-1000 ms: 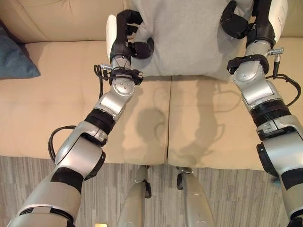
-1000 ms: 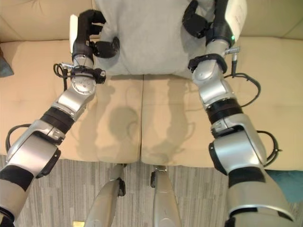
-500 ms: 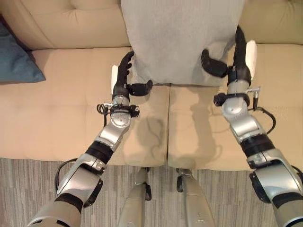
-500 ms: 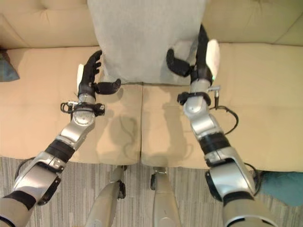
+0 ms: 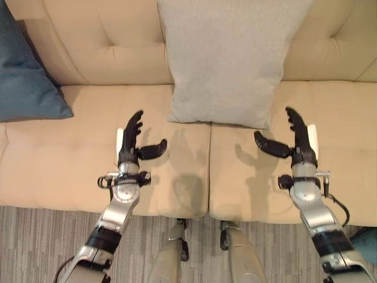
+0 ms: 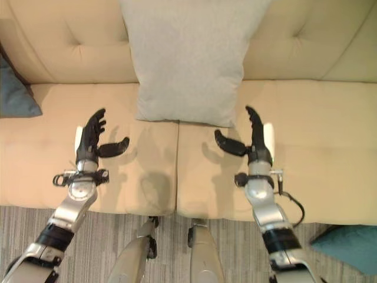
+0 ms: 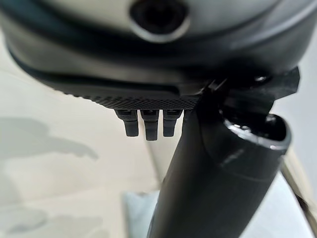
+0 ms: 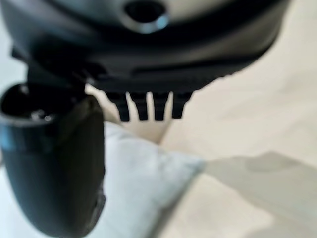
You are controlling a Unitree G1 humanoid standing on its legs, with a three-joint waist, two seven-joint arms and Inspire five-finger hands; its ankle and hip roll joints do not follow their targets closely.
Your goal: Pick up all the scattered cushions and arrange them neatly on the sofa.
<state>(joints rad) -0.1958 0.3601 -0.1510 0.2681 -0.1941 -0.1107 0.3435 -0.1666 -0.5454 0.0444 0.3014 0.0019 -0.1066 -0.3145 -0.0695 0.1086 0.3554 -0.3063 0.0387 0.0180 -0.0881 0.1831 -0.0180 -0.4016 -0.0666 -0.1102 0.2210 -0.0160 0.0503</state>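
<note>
Grey cushion (image 5: 230,59) propped upright against sofa (image 5: 88,41) backrest, centred over seat seam. Left hand (image 5: 131,144) and right hand (image 5: 297,144) both spread wide, empty, hovering clear either side.

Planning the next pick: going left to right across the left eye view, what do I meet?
Dark blue cushion → open left hand → light grey cushion leaning on the beige sofa backrest → open right hand.

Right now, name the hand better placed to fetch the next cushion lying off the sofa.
Right hand, probably: a teal cushion lies on the floor on its side. The left hand is farther away. Both are open.
</note>
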